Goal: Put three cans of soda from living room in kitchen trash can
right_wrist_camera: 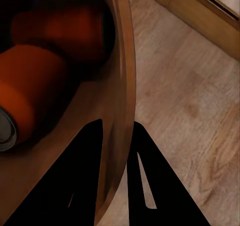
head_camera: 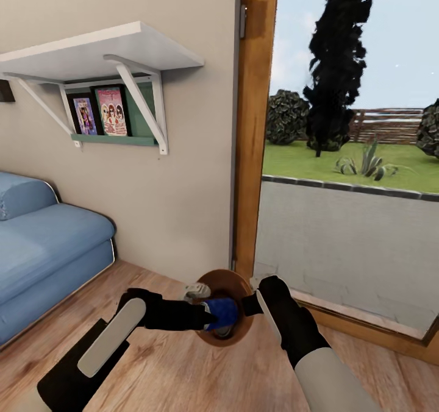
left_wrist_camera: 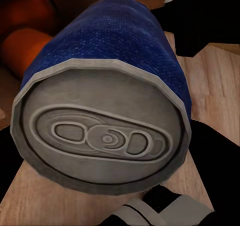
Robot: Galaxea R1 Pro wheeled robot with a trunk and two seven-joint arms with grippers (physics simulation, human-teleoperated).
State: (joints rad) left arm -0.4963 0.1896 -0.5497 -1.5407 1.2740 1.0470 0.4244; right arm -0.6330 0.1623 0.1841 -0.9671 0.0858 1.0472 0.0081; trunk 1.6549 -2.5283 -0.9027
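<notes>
My left gripper point(head_camera: 210, 316) is shut on a dark blue can of soda point(head_camera: 221, 312) and holds it on its side over the mouth of the copper-brown tash can point(head_camera: 230, 278). In the left wrist view the blue can point(left_wrist_camera: 110, 80) shows its silver top close up. My right gripper point(head_camera: 250, 305) is shut on the tash can's rim and holds it above the floor. In the right wrist view its fingers point(right_wrist_camera: 145, 171) straddle the wall point(right_wrist_camera: 122, 60). Two orange cans point(right_wrist_camera: 30, 90) point(right_wrist_camera: 65, 30) lie inside the bucket.
A blue sofa point(head_camera: 42, 247) stands at the left. A white wall shelf point(head_camera: 103, 52) with pictures hangs above it. A wooden door frame point(head_camera: 256, 125) and a glass pane point(head_camera: 353, 229) onto a garden are straight ahead. Pale wood floor point(head_camera: 183, 369) lies below.
</notes>
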